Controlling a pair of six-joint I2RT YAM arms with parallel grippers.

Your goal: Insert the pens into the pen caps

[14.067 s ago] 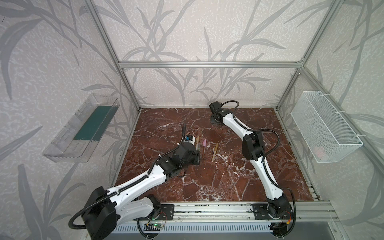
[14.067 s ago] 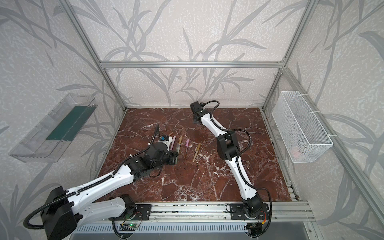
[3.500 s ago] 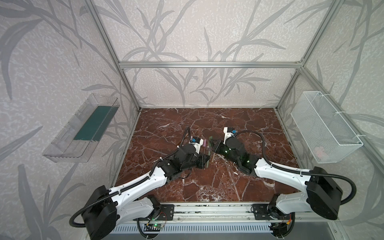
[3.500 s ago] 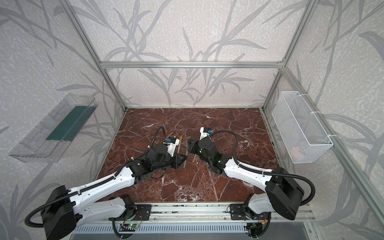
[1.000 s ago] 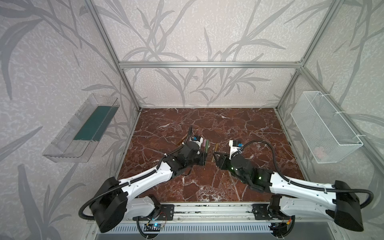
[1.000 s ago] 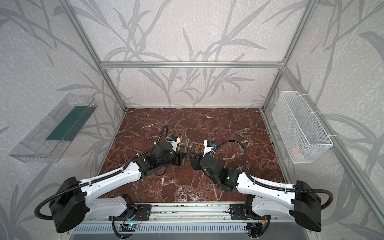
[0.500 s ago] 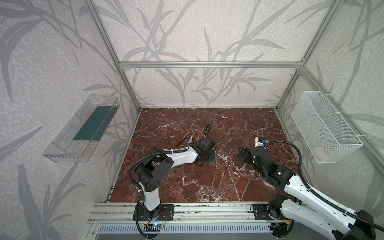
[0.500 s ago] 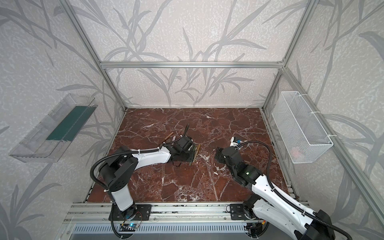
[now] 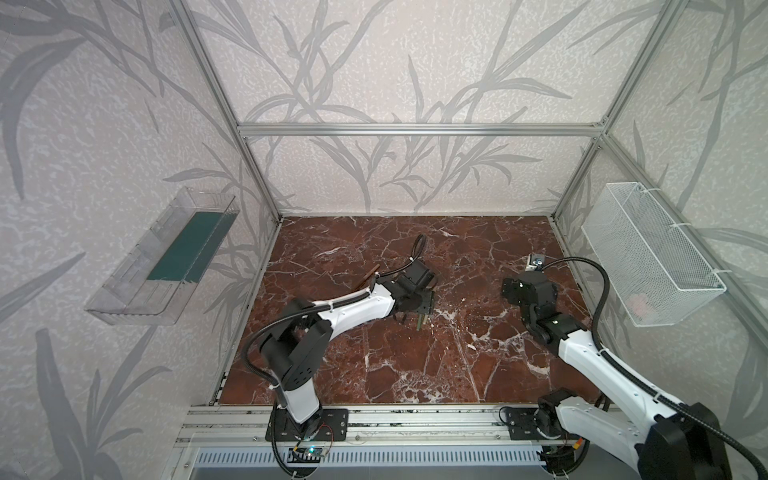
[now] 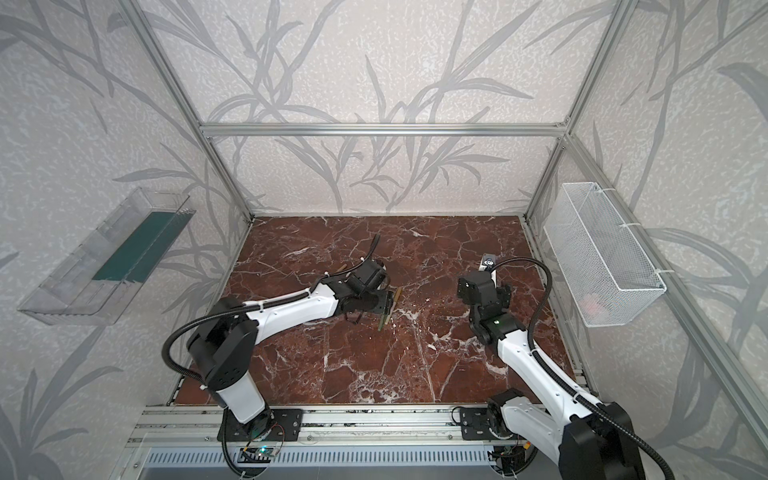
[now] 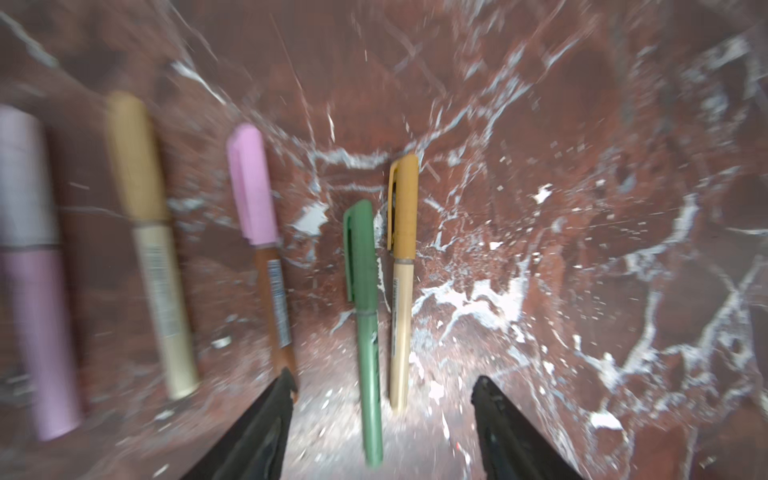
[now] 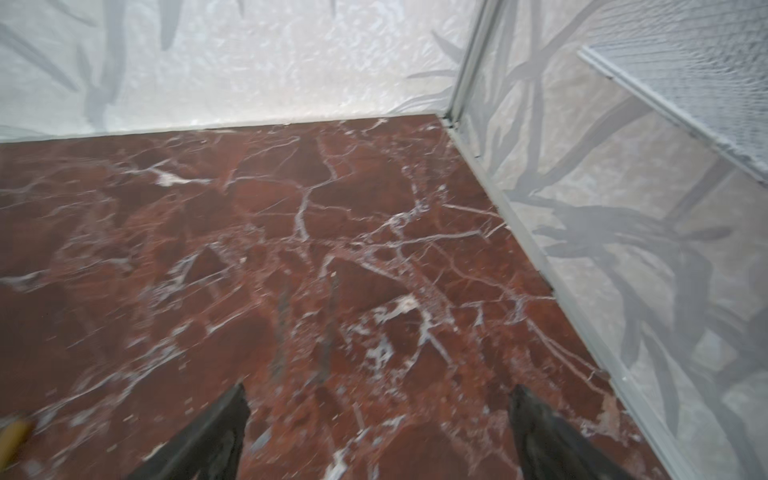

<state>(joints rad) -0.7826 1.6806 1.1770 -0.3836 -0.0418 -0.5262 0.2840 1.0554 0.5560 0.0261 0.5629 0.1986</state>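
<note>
In the left wrist view several capped pens lie side by side on the red marble. A green pen [image 11: 365, 316] with a green pen cap [image 11: 358, 249] lies free between the spread fingers of my open left gripper [image 11: 384, 384]. Beside it are a cream pen with a gold-tan cap [image 11: 402, 208], a brown pen [image 11: 276, 311] with a pink cap [image 11: 251, 187], another gold-capped pen [image 11: 153, 257] and a pink pen [image 11: 37, 324]. In both top views the left gripper [image 9: 424, 305] hovers over the green pen [image 10: 384, 320]. My right gripper [image 12: 380, 399] stands open over bare marble, far right [image 9: 524, 286].
A white wire basket [image 9: 652, 253] hangs on the right wall. A clear tray [image 9: 166, 257] hangs on the left wall. An aluminium rail [image 9: 395, 419] runs along the front edge. The right gripper faces the back right corner post [image 12: 465, 83].
The left gripper has opened and let go of the green pen, which now lies on the marble. The right gripper opened wider and its arm drew back to the right.
</note>
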